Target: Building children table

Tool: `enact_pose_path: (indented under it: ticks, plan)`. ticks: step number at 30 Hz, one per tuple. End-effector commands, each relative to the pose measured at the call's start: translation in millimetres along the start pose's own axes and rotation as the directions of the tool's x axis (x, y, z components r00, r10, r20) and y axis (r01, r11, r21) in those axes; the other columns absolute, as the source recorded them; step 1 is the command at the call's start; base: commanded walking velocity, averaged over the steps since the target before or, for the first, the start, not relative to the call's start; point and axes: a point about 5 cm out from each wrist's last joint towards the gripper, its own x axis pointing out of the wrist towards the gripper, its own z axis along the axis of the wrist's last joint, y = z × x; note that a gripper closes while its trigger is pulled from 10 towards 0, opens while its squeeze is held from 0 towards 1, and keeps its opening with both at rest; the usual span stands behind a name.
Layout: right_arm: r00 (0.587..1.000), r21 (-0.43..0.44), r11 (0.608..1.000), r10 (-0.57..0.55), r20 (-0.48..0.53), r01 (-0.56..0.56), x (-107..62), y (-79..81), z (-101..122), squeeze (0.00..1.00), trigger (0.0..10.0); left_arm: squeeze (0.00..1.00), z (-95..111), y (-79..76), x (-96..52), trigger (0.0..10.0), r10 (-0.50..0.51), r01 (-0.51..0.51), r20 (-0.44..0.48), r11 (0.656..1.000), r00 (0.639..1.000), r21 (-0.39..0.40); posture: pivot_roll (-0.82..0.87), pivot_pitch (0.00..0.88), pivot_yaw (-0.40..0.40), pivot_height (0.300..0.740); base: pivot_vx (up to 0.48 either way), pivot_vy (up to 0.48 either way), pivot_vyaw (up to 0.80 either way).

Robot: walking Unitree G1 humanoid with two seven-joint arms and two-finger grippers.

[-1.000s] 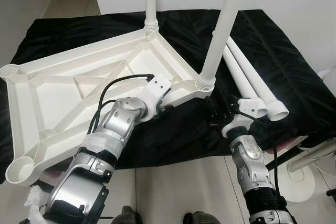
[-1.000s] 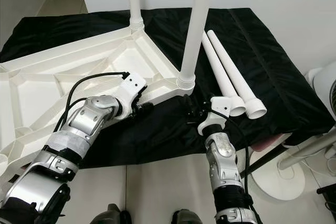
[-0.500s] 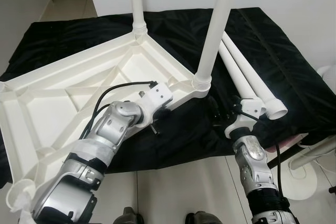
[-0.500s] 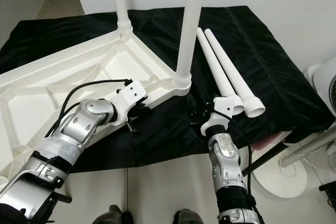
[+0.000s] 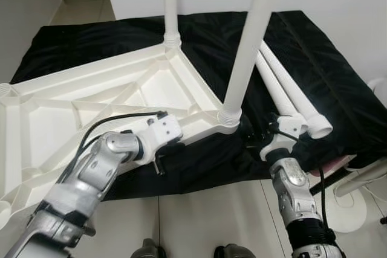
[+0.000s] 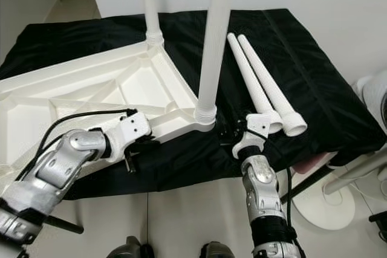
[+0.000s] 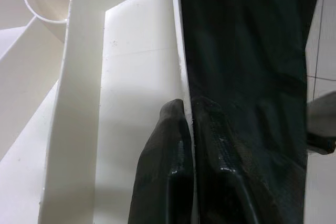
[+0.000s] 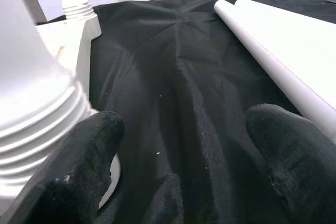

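The white children's tabletop (image 5: 91, 107) lies upside down on a black cloth. Two white legs stand upright in its corner sockets, a near leg (image 5: 245, 46) and a far leg (image 5: 170, 4). Two loose legs (image 5: 290, 98) lie side by side on the cloth to the right. My left gripper (image 5: 160, 160) is shut on the tabletop's front rim (image 7: 181, 77), left of the near leg's socket. My right gripper (image 8: 189, 135) is open just above the cloth, between the near leg's socket (image 8: 37, 114) and the loose legs (image 8: 283, 61), holding nothing.
The black cloth (image 5: 326, 70) covers a low table whose front edge is close to me. A white round stand base (image 5: 347, 209) sits on the tiled floor at the right. A white wall rises behind the table.
The tabletop's near corner with its leg has come a little toward me, and my left gripper has moved left and toward me along the front rim. The right gripper has hardly moved.
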Motion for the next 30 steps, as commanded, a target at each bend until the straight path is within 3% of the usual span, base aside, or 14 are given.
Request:
enact_pose_path:
  ticks: [1,2,3,4,5,6,7,16,17,18,22,25,28,30]
  plan:
    - [0.999,0.002,1.000,0.014,-0.035,-0.014,-1.2,1.0,-6.4,0.00,10.0,0.00,1.2,-11.0,-0.3,0.0,-0.120,0.121,-0.008,0.991,0.993,0.059,-0.11,0.043,0.059,0.740,0.000,0.000,0.00]
    - [0.999,-0.001,1.000,0.016,-0.038,-0.016,-1.4,0.7,-6.7,0.00,10.0,0.00,1.1,-9.9,1.6,7.3,-0.097,0.098,-0.015,0.993,0.995,0.071,-0.11,0.044,0.059,0.740,0.000,0.000,0.00]
    - [0.999,-0.001,1.000,0.016,-0.038,-0.016,-1.4,0.7,-6.7,0.00,10.0,0.00,1.1,-9.9,1.6,7.3,-0.097,0.098,-0.015,0.993,0.995,0.071,-0.11,0.044,0.059,0.740,0.000,0.000,0.00]
    - [0.999,-0.003,1.000,0.020,-0.040,-0.020,-1.9,0.6,-6.6,0.00,10.0,0.00,1.2,-9.3,3.5,10.0,-0.082,0.083,-0.017,0.994,0.997,0.072,-0.11,0.047,0.056,0.740,0.000,0.000,0.00]
    - [0.999,-0.007,1.000,0.030,-0.043,-0.030,-2.8,0.5,-6.8,0.00,10.0,0.00,2.2,-8.8,4.4,10.0,-0.076,0.076,-0.008,0.995,0.997,0.061,-0.11,0.051,0.055,0.740,0.000,0.000,0.00]
    - [0.998,-0.009,0.999,0.041,-0.048,-0.042,-3.8,0.4,-7.2,0.00,10.0,0.29,3.6,-8.4,4.7,10.0,-0.073,0.072,0.004,0.996,0.997,0.050,-0.11,0.052,0.054,0.740,0.000,0.000,0.00]
    - [0.997,-0.013,0.999,0.052,-0.053,-0.053,-5.6,-0.7,-7.8,0.00,10.0,1.00,6.2,-7.3,4.9,10.0,-0.069,0.068,0.023,0.997,0.997,0.024,-0.11,0.057,0.054,0.740,0.000,0.000,0.00]
    - [0.993,-0.040,0.995,0.087,-0.080,-0.090,-16.7,-11.2,-9.4,0.00,10.0,1.00,15.3,-2.1,3.9,10.0,-0.016,0.015,0.065,1.000,0.998,0.017,-0.11,0.071,0.053,0.740,0.000,0.000,0.00]
    - [0.993,-0.046,0.995,0.087,-0.085,-0.091,-19.1,-14.1,-9.5,0.00,10.0,0.05,16.8,-2.2,2.9,10.0,-0.010,0.009,0.077,1.000,0.997,0.018,-0.11,0.079,0.048,0.740,0.000,0.000,0.00]
    - [0.991,-0.049,0.993,0.104,-0.089,-0.108,-22.5,-16.4,-8.8,0.00,10.0,0.00,19.3,-1.9,1.2,10.0,-0.003,0.002,0.094,1.000,0.996,0.004,-0.10,0.081,0.048,0.740,0.000,0.000,0.00]
    - [0.989,-0.051,0.991,0.117,-0.092,-0.122,-24.8,-17.9,-8.2,0.00,10.0,0.00,20.9,-1.7,0.0,10.0,0.003,-0.002,0.106,1.000,0.994,-0.006,-0.10,0.081,0.048,0.740,0.000,0.000,0.00]
    - [0.976,-0.046,0.978,0.197,-0.094,-0.202,-29.6,-16.6,-4.7,0.00,10.0,0.00,25.1,-0.5,-3.9,10.0,0.019,-0.014,0.134,0.999,0.991,-0.036,-0.09,0.082,0.044,0.740,0.000,0.000,0.00]
    - [0.960,-0.014,0.962,0.270,-0.077,-0.272,-29.0,-15.9,1.7,0.00,10.0,0.00,35.1,6.6,-8.2,10.0,0.089,-0.069,0.197,0.992,0.976,-0.108,-0.09,0.080,0.043,0.740,0.000,0.000,0.00]
    - [0.934,-0.001,0.937,0.349,-0.072,-0.350,-22.5,-13.4,7.5,0.00,10.0,0.00,44.0,18.0,-8.1,10.0,0.222,-0.171,0.244,0.962,0.944,-0.211,-0.08,0.076,0.038,0.740,0.000,0.000,0.00]
